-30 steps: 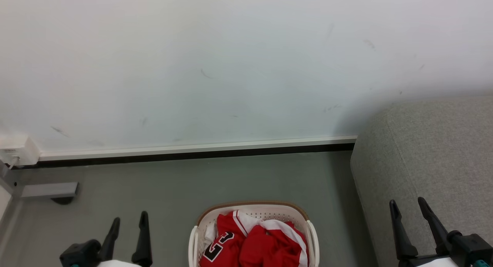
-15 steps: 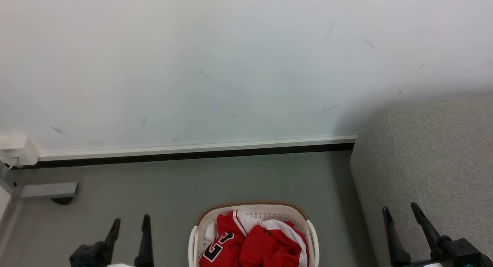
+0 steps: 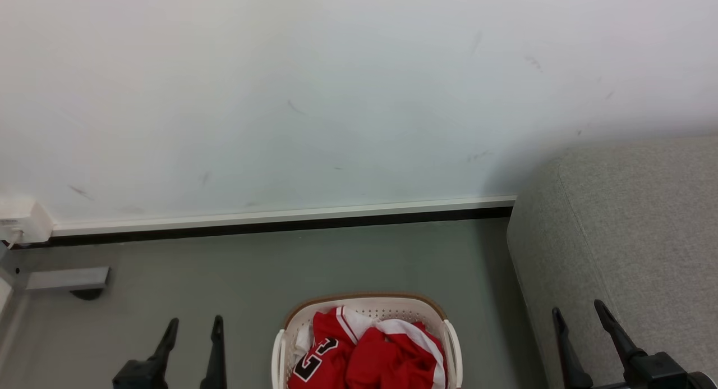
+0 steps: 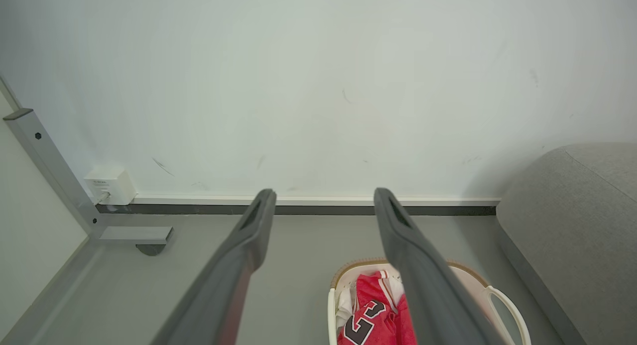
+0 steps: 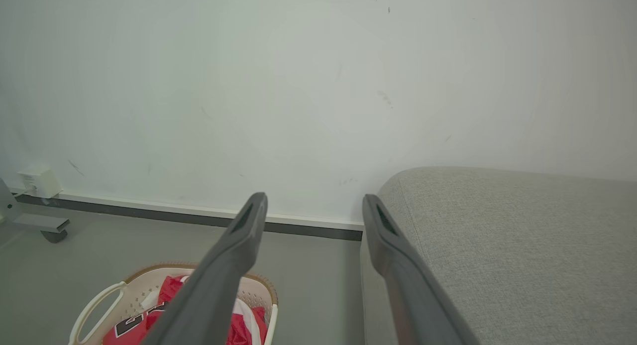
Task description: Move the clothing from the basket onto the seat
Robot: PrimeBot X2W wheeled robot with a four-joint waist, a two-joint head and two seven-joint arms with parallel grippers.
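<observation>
The cream basket (image 3: 364, 303) with a brown rim stands on the floor at the bottom centre, and the red clothing (image 3: 387, 358) with white trim and a black numeral lies heaped inside it. The grey seat (image 3: 634, 226) fills the right side. My left gripper (image 3: 193, 323) hangs open to the left of the basket, nothing between its fingers. My right gripper (image 3: 578, 312) is open in front of the seat's end. The left wrist view has the basket (image 4: 468, 275) and clothing (image 4: 371, 320) low between my fingers (image 4: 259, 225). In the right wrist view the basket (image 5: 99, 300) sits lower left, the seat (image 5: 522, 235) right.
A pale wall (image 3: 336, 97) with a white and black skirting (image 3: 280, 220) runs behind the basket. A white socket box (image 3: 19, 220) and a grey metal foot with a castor (image 3: 70, 279) stand at the far left. Grey floor (image 3: 336, 260) lies between wall and basket.
Both grippers have sunk lower in the head view, the left drifting slightly right and the right slightly left. The whole picture has shifted a little, so the camera moved.
</observation>
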